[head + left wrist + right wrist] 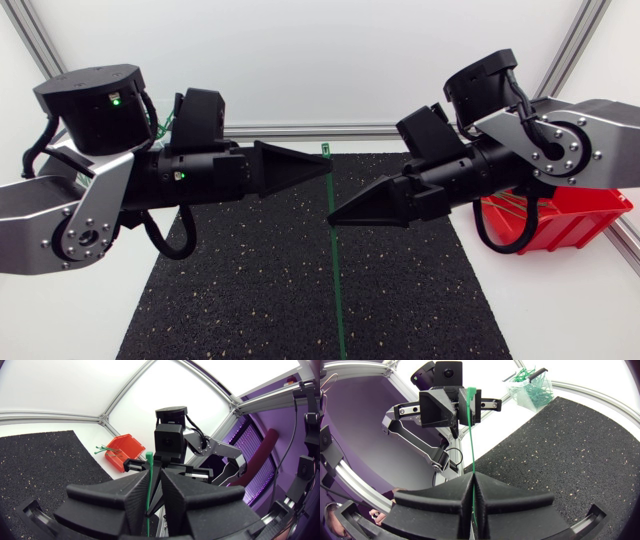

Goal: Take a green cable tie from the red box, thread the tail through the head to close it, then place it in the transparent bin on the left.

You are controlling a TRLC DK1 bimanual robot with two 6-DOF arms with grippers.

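Observation:
A long green cable tie (336, 290) hangs upright over the black mat, its head (325, 150) uppermost. My right gripper (332, 218) is shut on the strap a little below the head; the right wrist view shows its fingers pressed together on the cable tie (471, 445). My left gripper (326, 168) meets it from the other side, just under the head. In the left wrist view the cable tie (149, 480) lies against one finger, with a narrow gap to the other. The red box (585, 215) sits under my right arm. The transparent bin (530, 390) holds several green ties.
The black speckled mat (240, 300) covers the middle of the table, with white table surface (560, 310) on either side. Both arms are raised above the mat, their tips a little apart, near its far edge.

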